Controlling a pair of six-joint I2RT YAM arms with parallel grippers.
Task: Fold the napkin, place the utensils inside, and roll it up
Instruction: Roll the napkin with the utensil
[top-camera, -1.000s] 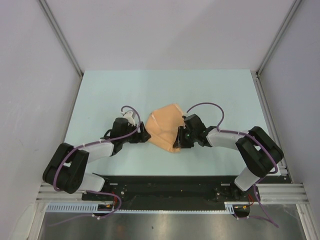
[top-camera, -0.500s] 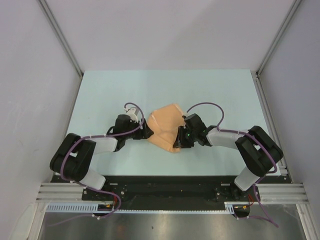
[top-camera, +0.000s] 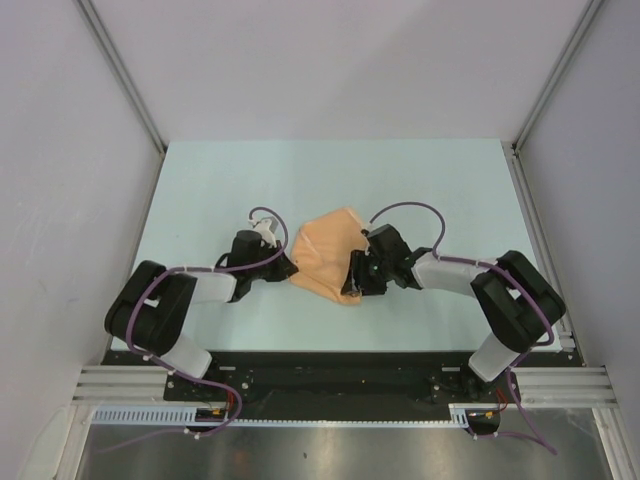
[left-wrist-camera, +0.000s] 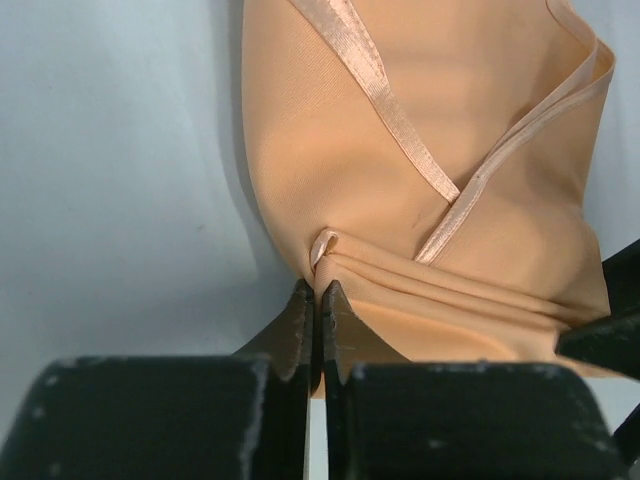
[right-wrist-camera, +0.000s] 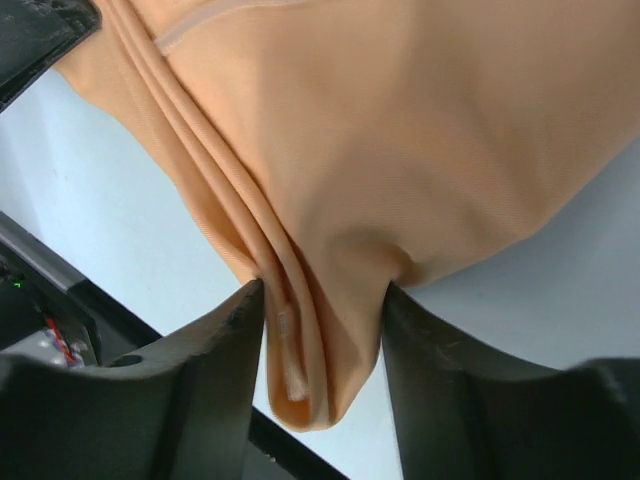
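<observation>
The peach-orange napkin (top-camera: 325, 258) lies bunched and partly folded at the table's middle, between both arms. My left gripper (top-camera: 291, 271) is at its left edge, shut on a pinched pleat of the cloth (left-wrist-camera: 400, 150); the fingertips meet at the left gripper (left-wrist-camera: 318, 291). My right gripper (top-camera: 353, 284) is at the napkin's near right corner. In the right wrist view a thick fold of napkin (right-wrist-camera: 400, 120) hangs loosely between the spread jaws of the right gripper (right-wrist-camera: 322, 292) and brushes both fingers. The utensils are out of view.
The pale blue-green table (top-camera: 200, 190) is ringed by grey walls at the left, back and right. A black rail (top-camera: 330, 365) with both arm bases runs along the near edge. The right gripper's dark body (left-wrist-camera: 612, 332) shows past the napkin's right side.
My left gripper moved right onto the napkin's left edge and shut on it. The right gripper's jaws widened around the fold. The cloth has drawn together slightly.
</observation>
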